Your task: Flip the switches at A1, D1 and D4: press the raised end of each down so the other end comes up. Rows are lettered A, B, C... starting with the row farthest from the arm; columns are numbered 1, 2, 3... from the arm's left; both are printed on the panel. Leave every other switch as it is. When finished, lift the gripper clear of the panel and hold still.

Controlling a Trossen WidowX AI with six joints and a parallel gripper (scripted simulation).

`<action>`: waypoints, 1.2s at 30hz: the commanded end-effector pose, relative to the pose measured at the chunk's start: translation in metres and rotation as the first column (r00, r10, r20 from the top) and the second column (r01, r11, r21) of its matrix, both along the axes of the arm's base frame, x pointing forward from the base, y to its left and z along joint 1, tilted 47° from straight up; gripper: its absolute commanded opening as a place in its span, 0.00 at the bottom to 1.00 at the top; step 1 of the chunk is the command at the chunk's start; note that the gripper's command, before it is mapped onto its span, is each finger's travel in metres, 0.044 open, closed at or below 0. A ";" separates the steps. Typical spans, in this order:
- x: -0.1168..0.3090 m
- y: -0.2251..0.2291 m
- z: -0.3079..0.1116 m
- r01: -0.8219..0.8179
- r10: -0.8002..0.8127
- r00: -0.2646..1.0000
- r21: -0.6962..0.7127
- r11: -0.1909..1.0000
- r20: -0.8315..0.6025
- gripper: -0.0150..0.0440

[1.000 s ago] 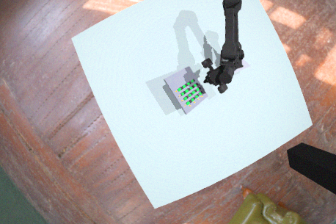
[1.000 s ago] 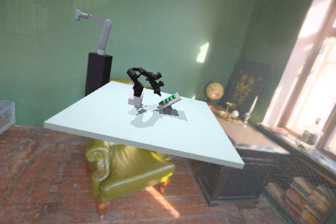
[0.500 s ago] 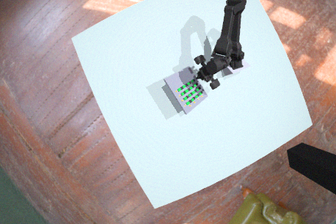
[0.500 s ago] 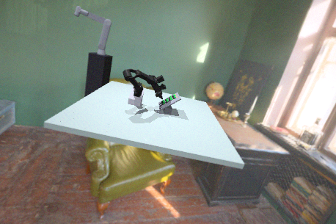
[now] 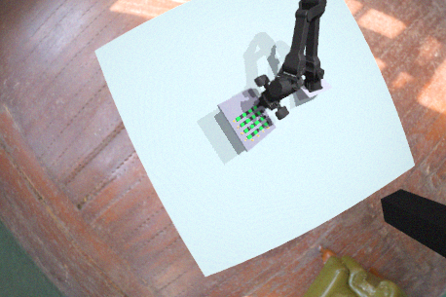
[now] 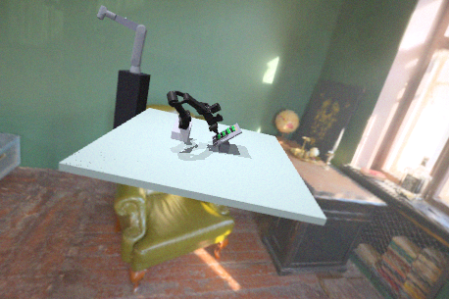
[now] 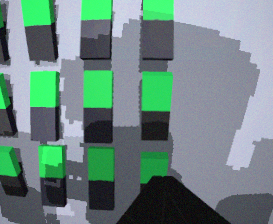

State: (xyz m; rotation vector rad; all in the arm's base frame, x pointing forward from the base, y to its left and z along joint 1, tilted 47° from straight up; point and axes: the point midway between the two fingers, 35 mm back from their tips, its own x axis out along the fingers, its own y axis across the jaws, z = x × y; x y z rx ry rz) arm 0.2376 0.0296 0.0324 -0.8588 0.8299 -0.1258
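The light purple switch panel [image 5: 229, 110] [image 6: 237, 132] [image 7: 212, 115] is tilted on the table and carries green and black switches. My gripper [image 5: 260, 107] [image 6: 216, 131] [image 7: 161, 185] is shut and empty. Its tip is over the near part of D4 [image 7: 154, 161] and hides most of its black half; whether they touch I cannot tell. D1 [image 7: 5, 162] stands at the left end of the same row, with its green half away from the arm. A1 [image 5: 249, 137] shows only small in the top view and is outside the wrist view. Its tilt is too small to tell.
Neighbouring switches D3 [image 7: 101, 165] and C4 [image 7: 156, 95] stand close to the tip. The arm's shadow covers the right part of the panel. The white table [image 5: 170, 84] [image 6: 147, 168] carries the arm's base and the panel.
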 end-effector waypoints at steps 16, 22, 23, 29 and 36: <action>0.010 -0.009 -0.014 -0.002 0.002 1.000 -0.008 1.000 -0.014 0.25; 0.010 -0.009 -0.014 -0.002 0.002 1.000 -0.008 1.000 -0.014 0.25; 0.010 -0.009 -0.014 -0.002 0.002 1.000 -0.008 1.000 -0.014 0.25; 0.010 -0.009 -0.014 -0.002 0.002 1.000 -0.008 1.000 -0.014 0.25; 0.010 -0.009 -0.014 -0.002 0.002 1.000 -0.008 1.000 -0.014 0.25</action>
